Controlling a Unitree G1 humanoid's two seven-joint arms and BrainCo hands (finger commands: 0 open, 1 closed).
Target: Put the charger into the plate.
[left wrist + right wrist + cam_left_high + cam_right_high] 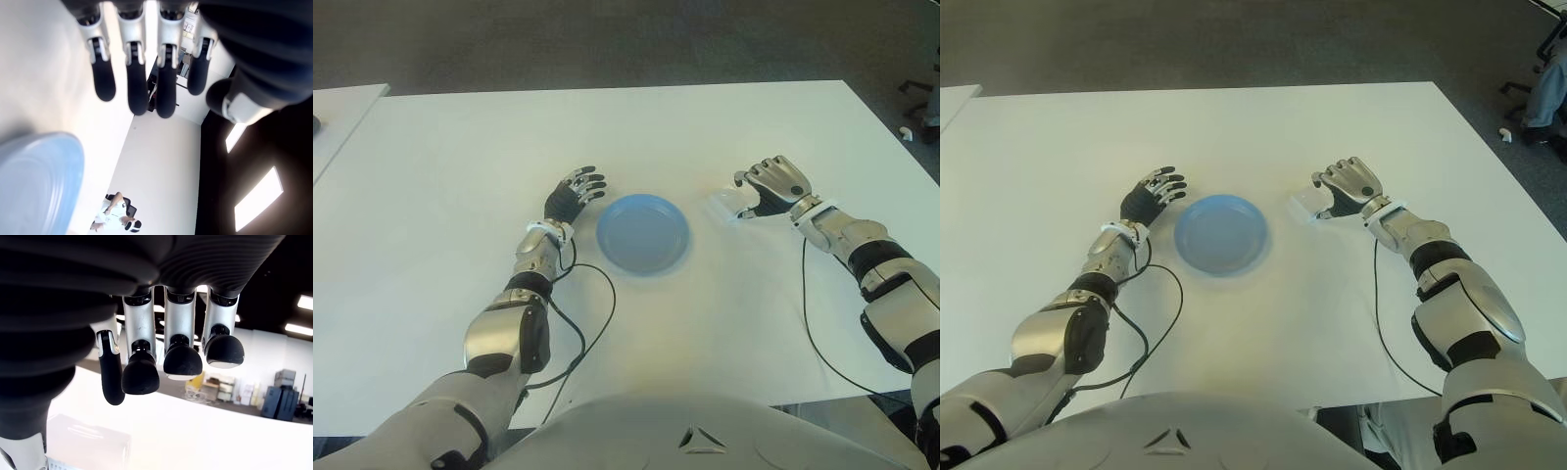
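Observation:
A small white charger [724,209] lies flat on the white table [460,157], just right of the empty blue plate [642,234]. My right hand [756,194] is against the charger's right side, its fingers [141,377] bent over it and the thumb above it. None of them closes on the charger [88,445], which shows under the hand in the right wrist view. My left hand [576,193] shows just left of the plate [34,186] with its fingers [137,93] stretched out and nothing in them.
Black cables [592,323] run from both forearms across the near part of the table. A second table's edge [342,108] shows at the far left. An office chair's base [920,93] stands on the floor at the far right.

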